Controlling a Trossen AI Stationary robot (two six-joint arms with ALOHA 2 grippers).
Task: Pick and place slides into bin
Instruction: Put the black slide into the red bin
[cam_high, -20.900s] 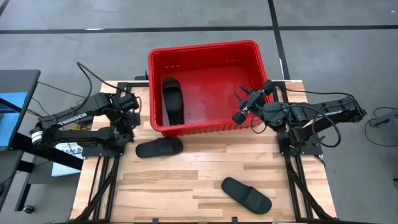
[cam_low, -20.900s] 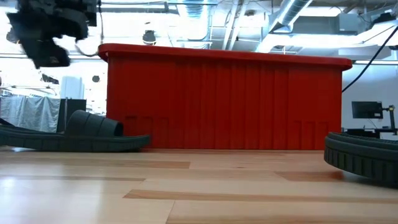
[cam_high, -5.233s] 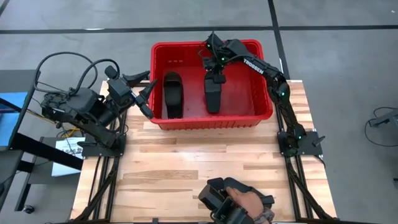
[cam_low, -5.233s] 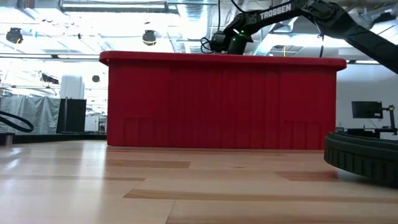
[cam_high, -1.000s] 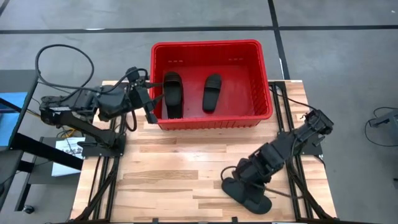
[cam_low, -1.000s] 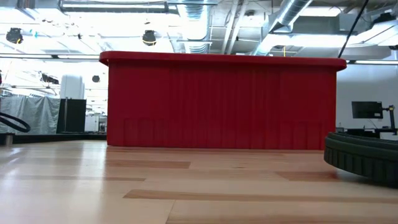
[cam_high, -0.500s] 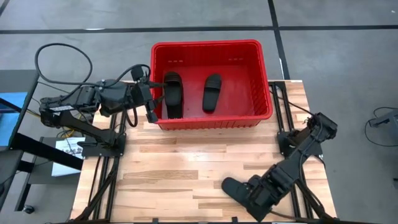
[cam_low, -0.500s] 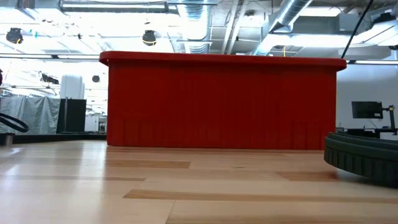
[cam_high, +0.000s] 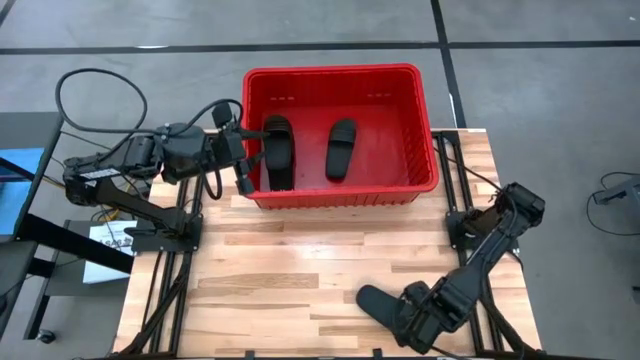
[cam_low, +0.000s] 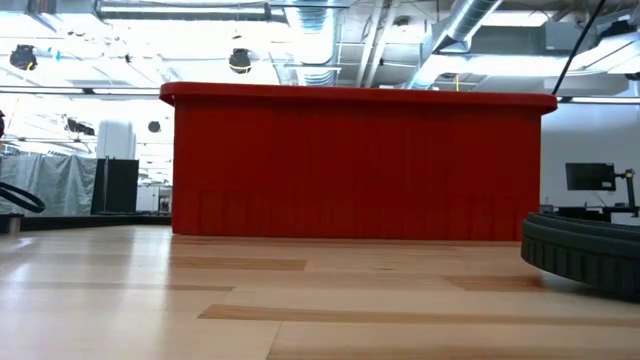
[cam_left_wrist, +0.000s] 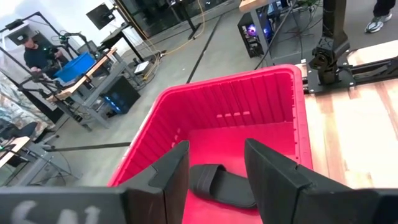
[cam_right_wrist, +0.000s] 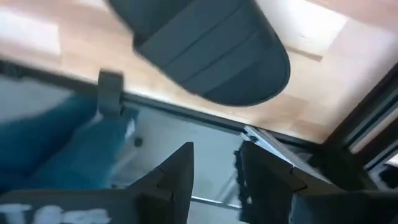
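The red bin (cam_high: 340, 78) stands at the table's far middle. Two black slides lie flat on its floor, one at the left (cam_high: 278, 150) and one in the middle (cam_high: 342, 148). A third slide (cam_high: 378, 299) lies flat on the table near the near right corner; its edge shows in the low view (cam_low: 585, 255). My left gripper (cam_high: 243, 172) is open and empty at the bin's left wall, and in its wrist view (cam_left_wrist: 214, 168) a slide (cam_left_wrist: 221, 183) shows between the fingers. My right gripper (cam_high: 416, 317) is open over the third slide's near right end (cam_right_wrist: 211, 56).
Bare wooden table top (cam_high: 300, 260) lies between the bin and the third slide. The table's near edge (cam_right_wrist: 186, 109) runs close behind that slide. Black frame rails (cam_high: 160, 290) flank the table on both sides.
My right gripper has gone toward the table's near edge, from just far of the third slide to over its near right end, staying open. The slide has kept its place. My left arm has edged a little toward the bin.
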